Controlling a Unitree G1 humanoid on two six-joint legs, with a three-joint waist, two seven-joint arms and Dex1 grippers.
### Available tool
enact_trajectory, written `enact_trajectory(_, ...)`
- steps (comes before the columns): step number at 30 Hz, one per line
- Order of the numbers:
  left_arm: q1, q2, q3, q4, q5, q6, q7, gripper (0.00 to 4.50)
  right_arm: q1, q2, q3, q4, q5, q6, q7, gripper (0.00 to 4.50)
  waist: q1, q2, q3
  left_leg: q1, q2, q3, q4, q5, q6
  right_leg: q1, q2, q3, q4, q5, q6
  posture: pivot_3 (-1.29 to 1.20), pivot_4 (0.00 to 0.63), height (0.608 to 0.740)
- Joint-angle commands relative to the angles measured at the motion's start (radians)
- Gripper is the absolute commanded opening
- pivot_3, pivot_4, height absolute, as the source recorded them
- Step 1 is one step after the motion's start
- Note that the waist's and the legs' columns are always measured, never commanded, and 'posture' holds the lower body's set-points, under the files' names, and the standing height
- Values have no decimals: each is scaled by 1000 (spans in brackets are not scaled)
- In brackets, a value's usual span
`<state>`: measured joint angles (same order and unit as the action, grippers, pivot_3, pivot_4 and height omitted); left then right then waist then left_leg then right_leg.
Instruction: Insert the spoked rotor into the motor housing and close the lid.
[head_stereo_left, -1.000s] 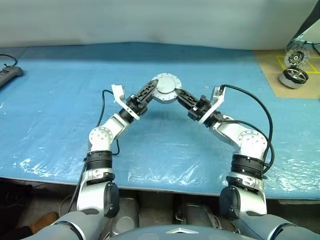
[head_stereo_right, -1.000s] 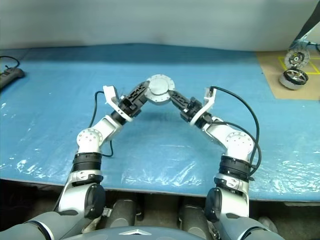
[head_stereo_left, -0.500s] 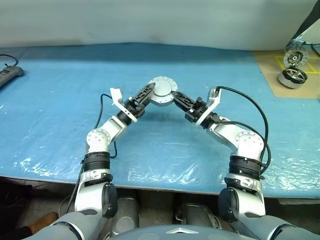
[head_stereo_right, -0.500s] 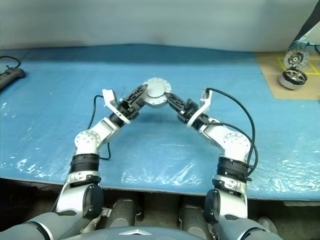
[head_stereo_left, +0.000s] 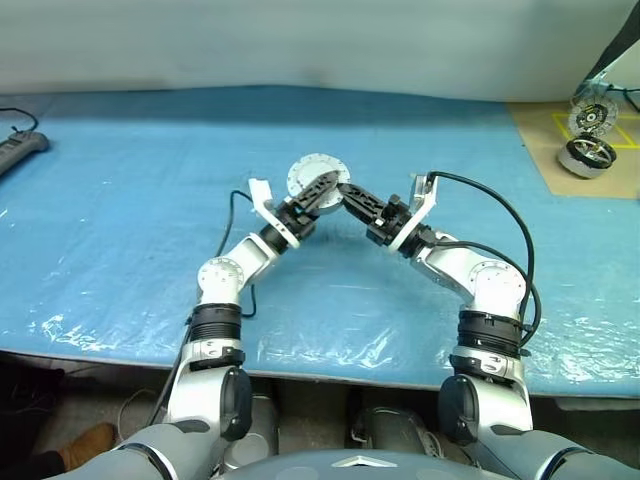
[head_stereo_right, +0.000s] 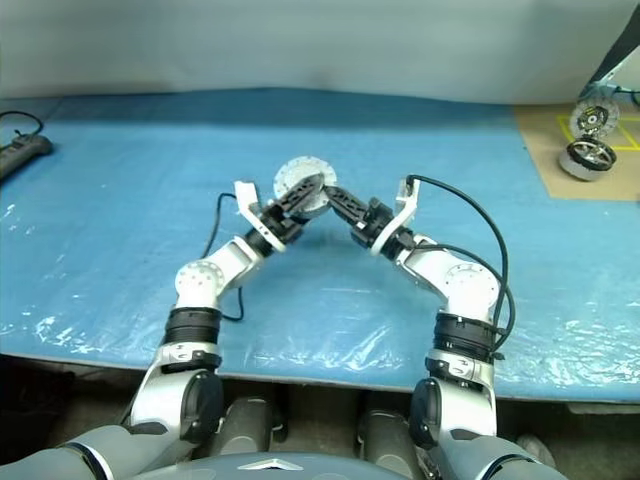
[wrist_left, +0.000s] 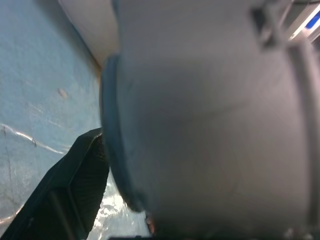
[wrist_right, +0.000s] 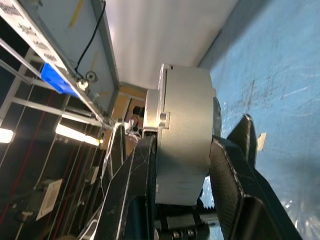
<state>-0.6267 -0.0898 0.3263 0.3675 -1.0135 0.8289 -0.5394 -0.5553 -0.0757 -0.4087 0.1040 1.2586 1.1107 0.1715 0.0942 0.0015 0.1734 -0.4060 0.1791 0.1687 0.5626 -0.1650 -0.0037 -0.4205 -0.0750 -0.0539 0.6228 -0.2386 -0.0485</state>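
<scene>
Your right gripper (wrist_right: 182, 170) is clamped across the motor housing (head_stereo_left: 312, 178), held off the blue table (head_stereo_left: 120, 200) mid-scene with the lid (wrist_right: 152, 125) seated. Your left gripper (head_stereo_left: 322, 190), jaws fully spread, straddles the housing's left flank, equally near.

I see a table under blue plastic sheet (head_stereo_left: 120, 220), white wall (head_stereo_left: 300, 40) behind, brown board (head_stereo_left: 585, 150) far right.

Lab or workshop: blue plastic-sheeted bench (head_stereo_left: 120, 200), metal framing (wrist_right: 107, 60), power strip (head_stereo_left: 18, 150), cabling.
</scene>
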Motion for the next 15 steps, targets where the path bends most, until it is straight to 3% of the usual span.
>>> enact_trajectory(1,-42,-3,14,-58,-37,0,11,4474,-24,5,1,-53,65,-13,22,1158,-1,0,0,0,0,0,0,0,0,0,0,0,0,0,0,0,150,740)
enact_trajectory(12,-30,23,46,-61,-41,-9,36,4474,-14,3,8,-54,62,-26,19,1158,2,0,0,-1,-1,-1,0,0,0,0,0,0,0,0,0,0,150,740)
enact_trajectory(15,-17,23,37,-56,-27,-14,34,3895,-18,4,10,-46,57,-28,21,1158,2,0,0,-1,-1,-1,1,0,0,0,0,0,0,0,0,0,150,740)
